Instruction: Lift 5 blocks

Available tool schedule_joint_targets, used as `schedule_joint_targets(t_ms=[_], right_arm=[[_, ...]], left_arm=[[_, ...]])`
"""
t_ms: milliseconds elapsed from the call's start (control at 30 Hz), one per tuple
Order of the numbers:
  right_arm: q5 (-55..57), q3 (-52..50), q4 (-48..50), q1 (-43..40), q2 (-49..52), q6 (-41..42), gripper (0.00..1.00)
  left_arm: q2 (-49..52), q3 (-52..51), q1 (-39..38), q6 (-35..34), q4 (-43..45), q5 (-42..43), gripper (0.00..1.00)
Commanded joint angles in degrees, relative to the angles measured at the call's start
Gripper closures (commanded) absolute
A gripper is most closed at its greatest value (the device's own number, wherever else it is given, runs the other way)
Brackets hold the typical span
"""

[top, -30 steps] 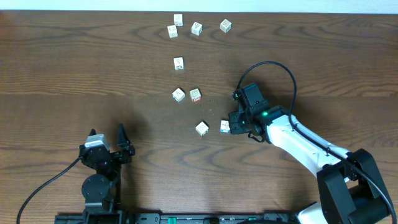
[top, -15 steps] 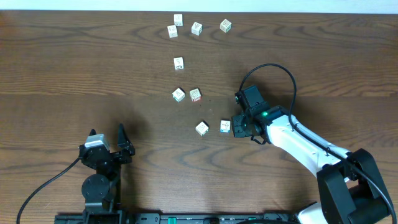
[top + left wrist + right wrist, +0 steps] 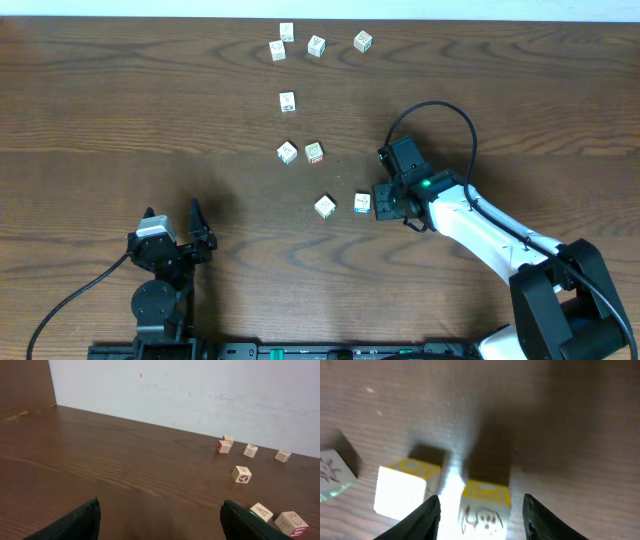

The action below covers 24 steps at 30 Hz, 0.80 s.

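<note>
White blocks [image 3: 287, 101] lay scattered from the bench's [image 3: 120, 100] far edge to its centre. Right gripper [image 3: 481, 507] straddled one block [image 3: 362, 203], fingers parted, clear of its sides. Left gripper [image 3: 160, 525] gaped empty near the front edge. Judged light, rigid, smooth: pinch opposite flat faces.

Block [image 3: 485, 510] inside the right tool [image 3: 481, 506] — blurred, cut by bottom edge.
</note>
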Motion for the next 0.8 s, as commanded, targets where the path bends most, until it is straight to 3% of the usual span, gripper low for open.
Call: schedule_joint_targets(t_ms=[0,100,200,267,500,767], right_arm=[[0.5,0.5,1.4,0.4,-0.9,0.2,0.48],[0.5,3.9,-0.3,0.4,-1.0,-2.3,0.39],[-1.5,8.9,-3.0,0.4,-1.0,-6.6,0.14],[-4.4,12.0,-3.3,0.6,-1.0,-9.8,0.07],[-4.2,14.8,2.5,2.1,2.5,-11.3,0.08],[-7.9,20.5,4.3,4.7,15.0,-14.9,0.11]], left_arm=[[-0.3,-1.0,-0.2,0.8,-2.4,-0.5,0.23],[-0.3,-1.0,-0.2,0.8,-2.4,-0.5,0.23],[-0.3,-1.0,-0.2,0.8,-2.4,-0.5,0.23],[-0.3,-1.0,-0.2,0.8,-2.4,-0.5,0.23],[-0.3,-1.0,-0.2,0.8,-2.4,-0.5,0.23],[-0.3,-1.0,-0.2,0.8,-2.4,-0.5,0.23]])
